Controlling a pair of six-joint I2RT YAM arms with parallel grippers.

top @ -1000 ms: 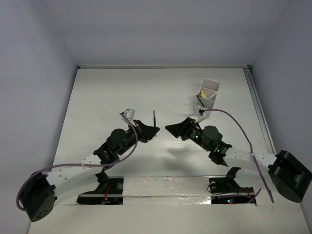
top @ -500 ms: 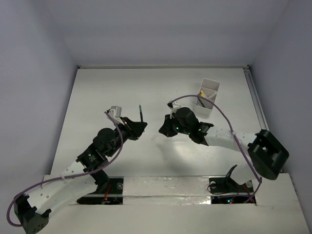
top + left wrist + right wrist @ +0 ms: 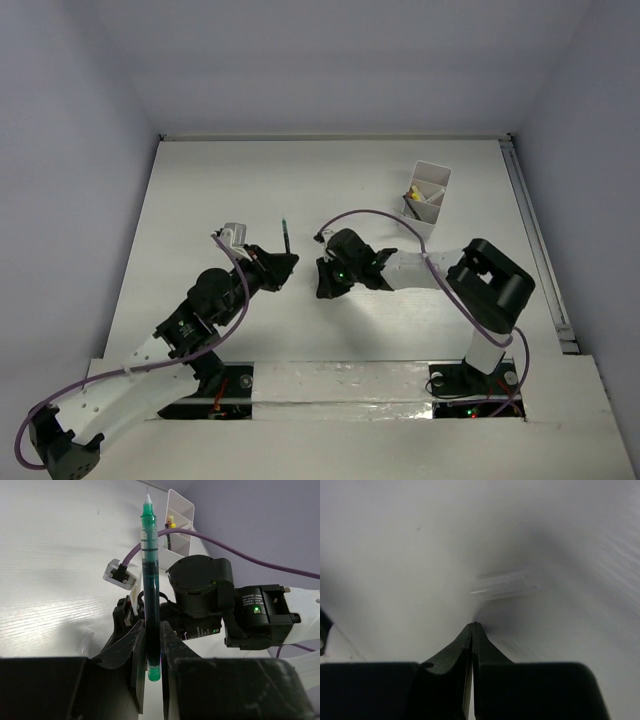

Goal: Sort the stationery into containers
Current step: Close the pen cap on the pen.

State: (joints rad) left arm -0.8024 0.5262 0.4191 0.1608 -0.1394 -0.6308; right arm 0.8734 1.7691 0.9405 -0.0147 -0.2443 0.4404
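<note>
White tabletop (image 3: 200, 200) beneath both arms. Left tool (image 3: 152, 626) clenched on green pen (image 3: 150, 580), pen upright at centre of wrist view. Right tool (image 3: 472, 626) pinched shut on nothing, just right of pen in top view. Divided white box (image 3: 440, 172) upper right, well apart, yellow cap (image 3: 412, 190) inside.

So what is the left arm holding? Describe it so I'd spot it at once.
Look at the white table, near its middle, where the left gripper reaches. Clamped in it is a slim green pen with a white tip, sticking straight out. It is the only green one, and the other stationery sits in the white box at the far right.
</note>
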